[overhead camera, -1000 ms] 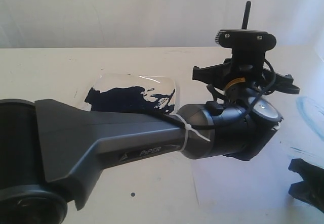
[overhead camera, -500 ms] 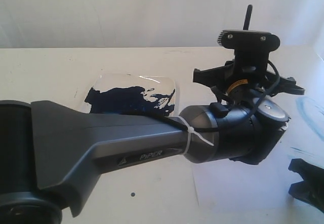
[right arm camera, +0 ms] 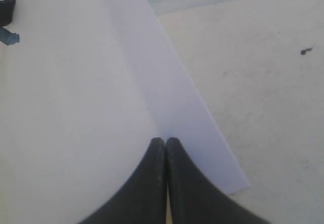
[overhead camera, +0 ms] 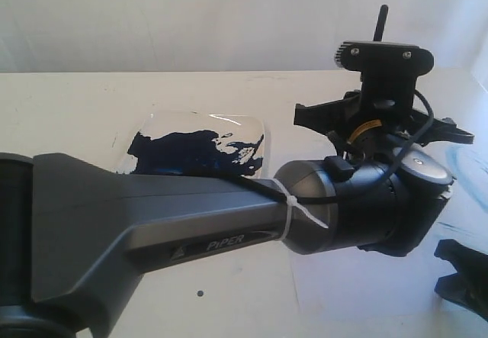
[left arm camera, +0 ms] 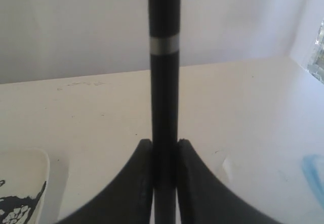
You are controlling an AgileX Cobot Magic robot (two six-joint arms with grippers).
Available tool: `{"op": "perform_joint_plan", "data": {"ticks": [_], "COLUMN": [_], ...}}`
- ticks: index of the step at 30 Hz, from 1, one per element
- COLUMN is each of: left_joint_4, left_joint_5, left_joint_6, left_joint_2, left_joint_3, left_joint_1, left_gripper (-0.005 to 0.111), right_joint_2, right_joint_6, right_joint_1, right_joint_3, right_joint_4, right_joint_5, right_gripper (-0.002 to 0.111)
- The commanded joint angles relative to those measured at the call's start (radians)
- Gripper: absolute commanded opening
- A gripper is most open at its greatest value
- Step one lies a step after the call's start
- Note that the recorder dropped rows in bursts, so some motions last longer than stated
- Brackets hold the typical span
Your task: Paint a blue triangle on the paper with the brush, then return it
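A: Left gripper [left arm camera: 165, 144]?
B: Clamped on the brush [left arm camera: 164, 82], black handle upright, right of the dish [overhead camera: 164, 118]. Bristles hidden.
A: What blocks the view?
B: The left arm [overhead camera: 191, 216] crosses the dish's near edge and covers much of the paper [right arm camera: 76, 107] right of the dish.
A: Right gripper [right arm camera: 165, 141]?
B: Fingers pressed together, empty, over the paper's edge. A pale blue smear [overhead camera: 467, 166] lies farther right.
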State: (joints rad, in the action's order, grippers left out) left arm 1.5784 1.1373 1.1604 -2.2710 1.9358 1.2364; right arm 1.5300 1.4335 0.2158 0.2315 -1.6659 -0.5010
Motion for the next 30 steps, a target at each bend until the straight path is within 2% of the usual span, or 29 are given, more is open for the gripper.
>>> {"op": "perform_joint_plan", "data": {"ticks": [1, 23, 30], "left_joint_4": [0.039, 0.089, -0.014], "left_joint_5": [0.022, 0.084, 0.084], "left_joint_6": [0.031, 0.084, 0.095], "left_joint_2": [0.015, 0.051, 0.103], "left_joint_3": [-0.004, -0.004, -0.004], "left_joint_1": [0.019, 0.055, 0.080], "left_gripper": [0.000, 0.000, 0.000], "right_joint_2": [0.007, 0.007, 0.007], "right_joint_6": [0.006, 0.006, 0.006], "right_joint_1": [0.004, 0.004, 0.004], "right_joint_3": [-0.012, -0.012, -0.012], "right_joint_4": [0.034, 0.041, 0.041], "right_joint_5": [0.089, 0.089, 0.087], "right_gripper": [0.000, 0.000, 0.000]}}
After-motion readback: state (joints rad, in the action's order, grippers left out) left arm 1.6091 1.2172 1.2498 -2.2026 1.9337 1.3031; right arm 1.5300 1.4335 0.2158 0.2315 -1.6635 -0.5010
